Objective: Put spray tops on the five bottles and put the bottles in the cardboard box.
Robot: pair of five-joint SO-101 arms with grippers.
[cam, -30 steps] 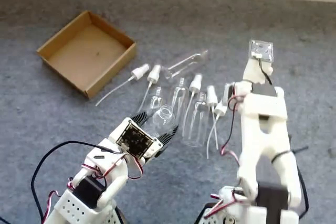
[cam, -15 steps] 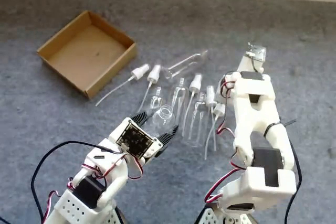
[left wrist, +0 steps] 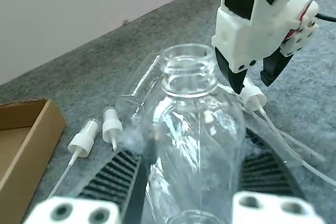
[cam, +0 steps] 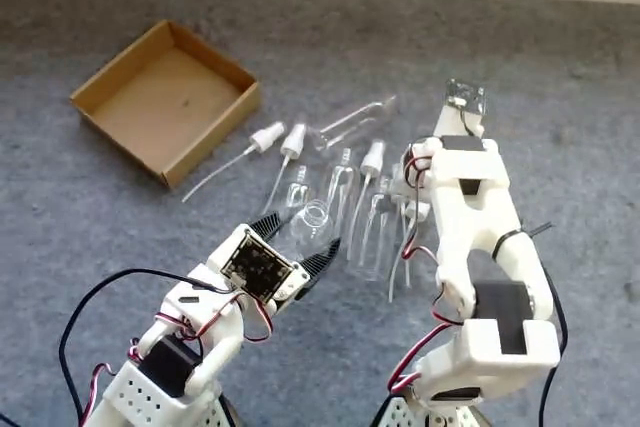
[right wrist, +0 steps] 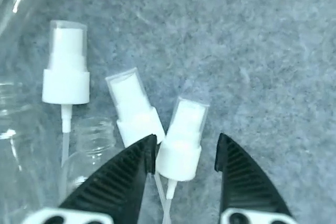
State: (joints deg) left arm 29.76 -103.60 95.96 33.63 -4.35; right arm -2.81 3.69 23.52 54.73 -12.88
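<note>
Everything sits on the desk [cam: 560, 67], a grey, carpet-like surface. The cardboard box [cam: 160, 107] lies on the far left of it with its open side up, well apart from both arms.

I read the left end effector [cam: 297, 239] as clenched on a clear bottle [left wrist: 191, 124], with a ribbed jaw against each side of the body. The bottle's neck is bare and open and points away from the wrist, toward the loose parts.

The right end effector [right wrist: 186, 142] is released. Its jaws are spread low over the desk and straddle one spray top [right wrist: 185, 124]. One jaw is just beside that top's collar, though I cannot tell if it touches. The other jaw stands apart from it.

Uncapped bottles lie between the box and the right arm. A long bottle [cam: 355, 119] is farthest out, a second bottle [cam: 338, 182] is nearer, and a third bottle [cam: 372, 232] is just beside the right arm.

A neighbouring top [right wrist: 134, 114] lies touching or just beside the straddled one. A further top [right wrist: 65, 72] lies a little apart. A pair of tops [cam: 267, 137] with long dip tubes lies near the box corner.
</note>
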